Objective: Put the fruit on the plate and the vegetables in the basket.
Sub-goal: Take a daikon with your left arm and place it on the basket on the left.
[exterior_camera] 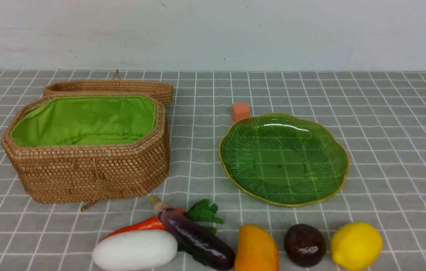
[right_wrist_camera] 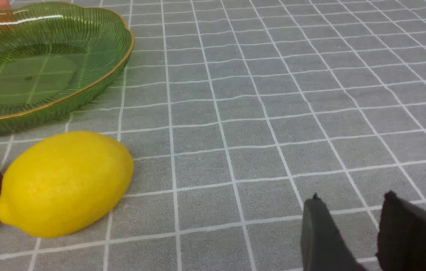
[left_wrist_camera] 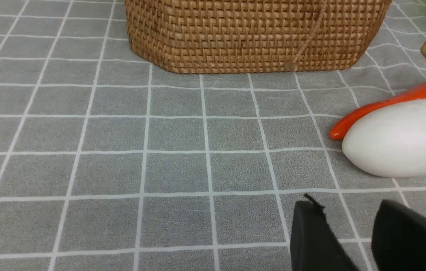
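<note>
The woven basket (exterior_camera: pixel 89 165) with green lining stands open at the left, its lid (exterior_camera: pixel 107 87) behind it. The green plate (exterior_camera: pixel 283 158) sits empty at centre right. Along the front edge lie the white radish (exterior_camera: pixel 134 250), the carrot (exterior_camera: pixel 137 226) under the purple eggplant (exterior_camera: pixel 196 239), the mango (exterior_camera: pixel 256 248), the maroon fruit (exterior_camera: pixel 305 245) and the lemon (exterior_camera: pixel 355 245). No gripper shows in the front view. My left gripper (left_wrist_camera: pixel 348 205) is open and empty above the cloth, near the radish (left_wrist_camera: pixel 401 137). My right gripper (right_wrist_camera: pixel 352 197) is open and empty, apart from the lemon (right_wrist_camera: pixel 64 182).
A small orange cube (exterior_camera: pixel 240 111) sits just behind the plate. A grey grid-patterned cloth (exterior_camera: pixel 386 113) covers the table up to a pale wall at the back.
</note>
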Motion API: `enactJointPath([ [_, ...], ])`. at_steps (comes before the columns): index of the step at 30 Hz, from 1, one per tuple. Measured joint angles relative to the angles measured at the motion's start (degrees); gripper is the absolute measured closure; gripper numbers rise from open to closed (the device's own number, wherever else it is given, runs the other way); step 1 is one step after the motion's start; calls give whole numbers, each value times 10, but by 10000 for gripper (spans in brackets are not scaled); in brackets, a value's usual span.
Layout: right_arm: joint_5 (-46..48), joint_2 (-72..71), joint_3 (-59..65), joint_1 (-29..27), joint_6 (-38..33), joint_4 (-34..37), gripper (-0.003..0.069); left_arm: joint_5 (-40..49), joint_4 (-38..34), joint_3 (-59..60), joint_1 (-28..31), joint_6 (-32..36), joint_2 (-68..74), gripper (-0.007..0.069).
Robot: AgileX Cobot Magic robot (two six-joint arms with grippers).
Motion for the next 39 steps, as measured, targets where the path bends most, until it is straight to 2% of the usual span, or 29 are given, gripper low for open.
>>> enactJointPath([
  [32,0,0,0,0,0,0,418,-4,5,1,0,0,0,387],
  [33,0,0,0,0,0,0,418,-10,5,1,0,0,0,387],
  [35,0,0,0,0,0,0,418,-79,-27,4,0,-18,0,387],
  [36,0,0,0,0,0,0,418,-79,-27,4,0,-20,0,387],
  [37,0,0,0,0,0,0,418,-150,-74,4,0,-49,0,387],
  [38,0,0,0,0,0,0,418,-158,-80,4,0,-53,0,387],
  [39,0,0,0,0,0,0,418,-222,-136,4,0,-102,0,387],
])
